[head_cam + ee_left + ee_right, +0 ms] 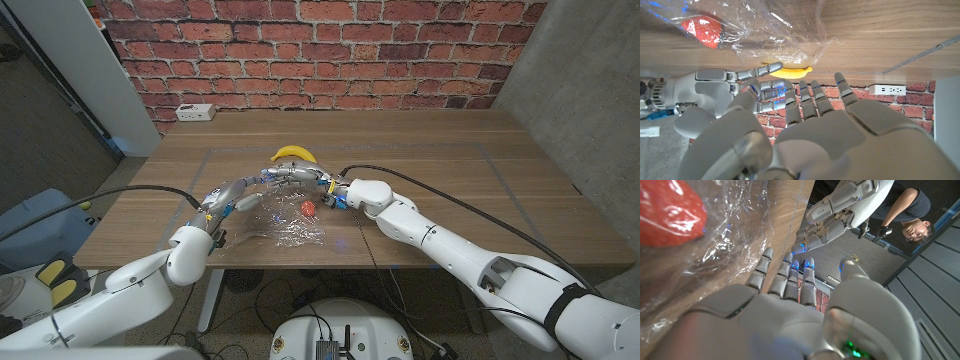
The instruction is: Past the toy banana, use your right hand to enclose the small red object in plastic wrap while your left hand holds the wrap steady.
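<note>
Red object (308, 207) on crumpled plastic wrap (285, 228) near the table's (450, 160) front edge, banana (294, 153) behind, left hand (262, 183) and right hand (322, 184) both spread, fingers nearly meeting, holding nothing.

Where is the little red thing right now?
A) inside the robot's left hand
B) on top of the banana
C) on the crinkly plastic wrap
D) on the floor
C: the small red object lies on the clear plastic wrap spread on the table, with the toy banana farther back and apart from it.
</note>
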